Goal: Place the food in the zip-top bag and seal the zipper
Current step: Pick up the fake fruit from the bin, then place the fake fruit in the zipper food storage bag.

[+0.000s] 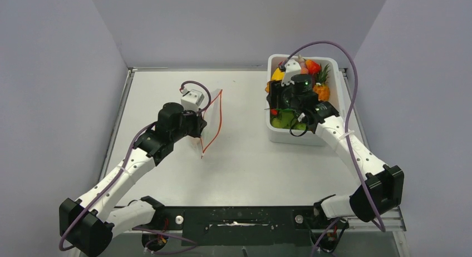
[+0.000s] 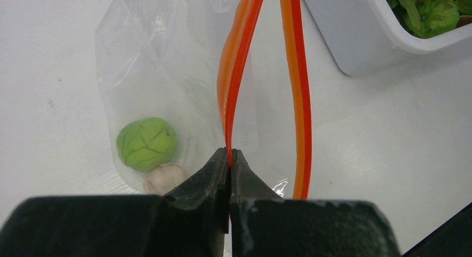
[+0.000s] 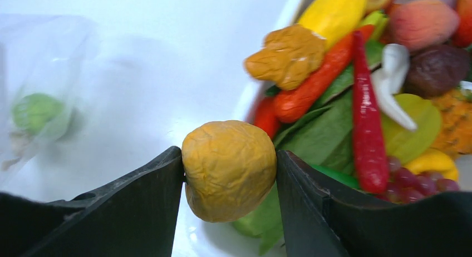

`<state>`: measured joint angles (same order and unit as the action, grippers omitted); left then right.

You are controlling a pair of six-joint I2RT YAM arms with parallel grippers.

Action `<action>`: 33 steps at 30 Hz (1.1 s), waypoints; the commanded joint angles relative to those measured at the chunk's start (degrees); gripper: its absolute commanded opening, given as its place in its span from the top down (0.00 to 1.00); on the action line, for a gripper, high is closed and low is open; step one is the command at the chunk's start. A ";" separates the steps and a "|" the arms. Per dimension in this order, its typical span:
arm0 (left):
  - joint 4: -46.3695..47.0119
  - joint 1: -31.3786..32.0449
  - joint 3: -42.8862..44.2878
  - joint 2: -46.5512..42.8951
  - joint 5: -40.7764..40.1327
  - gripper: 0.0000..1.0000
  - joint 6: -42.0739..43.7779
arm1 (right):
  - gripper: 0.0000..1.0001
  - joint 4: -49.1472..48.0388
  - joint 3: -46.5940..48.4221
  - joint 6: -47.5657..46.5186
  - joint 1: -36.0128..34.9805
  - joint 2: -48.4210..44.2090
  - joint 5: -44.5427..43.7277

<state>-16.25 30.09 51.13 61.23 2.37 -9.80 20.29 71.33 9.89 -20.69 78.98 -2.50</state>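
The left tool (image 2: 230,152) is seen closed, its fingers pinched together on one strip of the zipper (image 2: 236,73) near that strip's middle. The second strip is bowed away to the right, so the mouth of the zip-top bag (image 2: 156,57) is held parted. In the top view the bag is found on the bench (image 1: 245,157), left of centre and well apart from the white tub (image 1: 303,136) at the far right. Inside the clear pouch a round green toy (image 2: 147,143) is seen low down, with a pale piece (image 2: 164,179) touching it from below.

The right tool (image 3: 228,157) is clamped on a wrinkled yellow-brown toy (image 3: 229,179), which is gripped on both sides by the black fingers. It is held above the tub's rim, on the side facing the bag. The rest of the food is piled in the tub: a long red chili (image 3: 367,129) is laid over green leaves (image 3: 328,123), an orange carrot (image 3: 317,84) is set just beside it, and a lumpy tan piece (image 3: 289,57), a yellow fruit (image 3: 334,12), a peach (image 3: 423,23) and dark red grapes (image 3: 423,179) are packed around them. The bag is visible at the left of the right wrist view, but it is blurred.
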 commanded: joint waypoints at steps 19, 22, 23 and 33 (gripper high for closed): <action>5.55 -0.73 -0.73 -2.37 2.21 1.00 -0.23 | 0.62 -25.94 -13.47 17.98 -16.41 -12.22 16.88; 5.32 -0.77 -0.46 -1.83 2.70 1.00 -0.30 | 0.61 -31.93 -14.34 20.52 -19.12 -10.91 17.29; 5.08 -0.86 -0.26 -1.68 2.80 1.00 -0.30 | 0.61 -33.55 -14.37 21.38 -19.84 -10.24 17.20; 4.85 -2.17 0.15 -1.89 4.37 1.00 -0.66 | 0.60 -45.72 -12.86 29.13 -22.53 -1.10 18.03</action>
<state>-14.81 28.64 50.00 60.55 5.10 -10.13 -16.01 56.86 35.07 -42.50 75.13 14.66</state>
